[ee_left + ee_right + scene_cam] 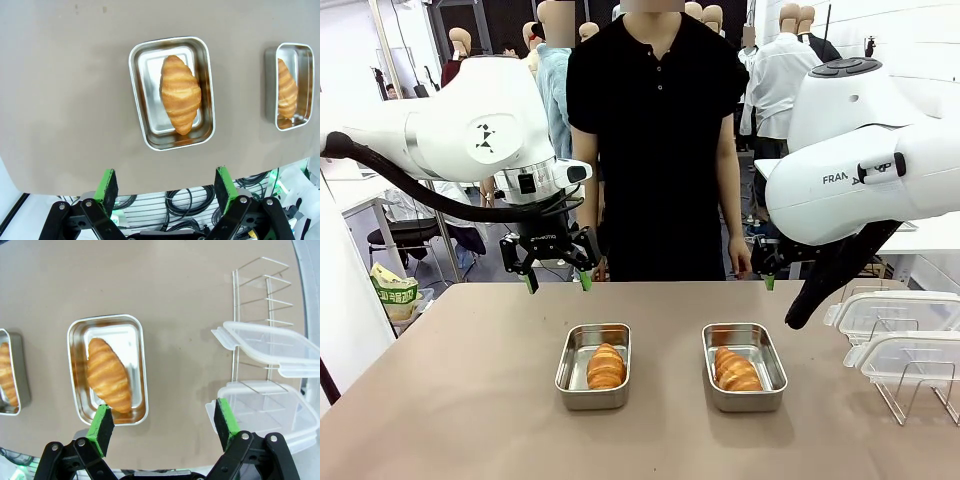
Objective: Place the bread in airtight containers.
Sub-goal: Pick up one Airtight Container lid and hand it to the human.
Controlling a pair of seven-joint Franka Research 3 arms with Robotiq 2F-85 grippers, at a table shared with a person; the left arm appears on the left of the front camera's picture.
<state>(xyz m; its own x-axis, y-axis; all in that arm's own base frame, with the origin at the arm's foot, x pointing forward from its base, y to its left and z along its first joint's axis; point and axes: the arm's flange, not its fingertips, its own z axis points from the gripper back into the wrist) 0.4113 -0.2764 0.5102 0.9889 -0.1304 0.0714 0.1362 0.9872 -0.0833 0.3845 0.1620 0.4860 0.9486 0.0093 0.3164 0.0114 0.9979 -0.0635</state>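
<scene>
The table [450,400] spans the front view, with a person [658,150] standing at its far side, hands down and clear of the work; the left arm [470,130] and right arm [860,180] hang over the far half of the table; at the robot's right a wire rack [920,400] carries a lid [898,312] and a second lid [912,358], both off their containers; mid-table sit the left tin [564,375] and the right tin [780,378], side by side and apart, both uncovered; each holds one roll lying lengthwise inside its walls, the left roll [606,366] and the right roll [736,370]; the left gripper [558,280] hovers beyond the left tin, jaws spread and holding nothing, and its wrist view looks straight down on that tin; the right gripper [164,420] is likewise spread and empty, hanging between the right tin and the rack. The bread step looks done, so I judge that lidding is the step in hand; the next move likely calls for the right gripper to reach the rack, pinch a lid by its rim, carry it level over a tin, square the corners and press it down without nudging the roll.
</scene>
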